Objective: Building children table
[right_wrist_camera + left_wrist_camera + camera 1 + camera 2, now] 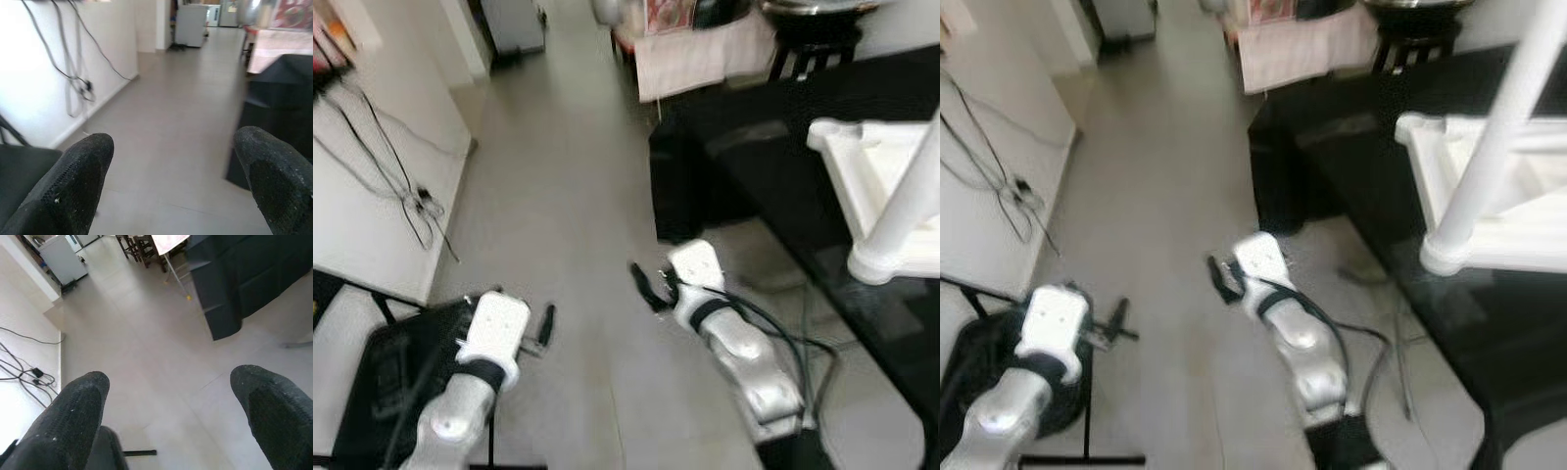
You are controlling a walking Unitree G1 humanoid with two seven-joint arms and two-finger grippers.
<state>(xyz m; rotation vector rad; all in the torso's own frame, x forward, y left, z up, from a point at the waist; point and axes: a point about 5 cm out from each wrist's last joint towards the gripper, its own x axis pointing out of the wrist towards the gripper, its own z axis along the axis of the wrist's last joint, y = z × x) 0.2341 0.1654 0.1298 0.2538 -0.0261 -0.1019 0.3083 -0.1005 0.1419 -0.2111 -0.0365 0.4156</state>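
step: nothing's been picked up yet, looks like the approach stage
left gripper (168, 418): fingers spread wide, held low over bare floor
right gripper (176, 183): spread too, nothing pinched
children table (886, 201): white, upside down on the black table (783, 166), to the right
next: a turn toward it is needed
writing: none that can be read

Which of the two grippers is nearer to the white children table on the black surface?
The right gripper. It hangs over the floor beside the black surface that carries the white table. The left gripper is farther off, by the black chair.
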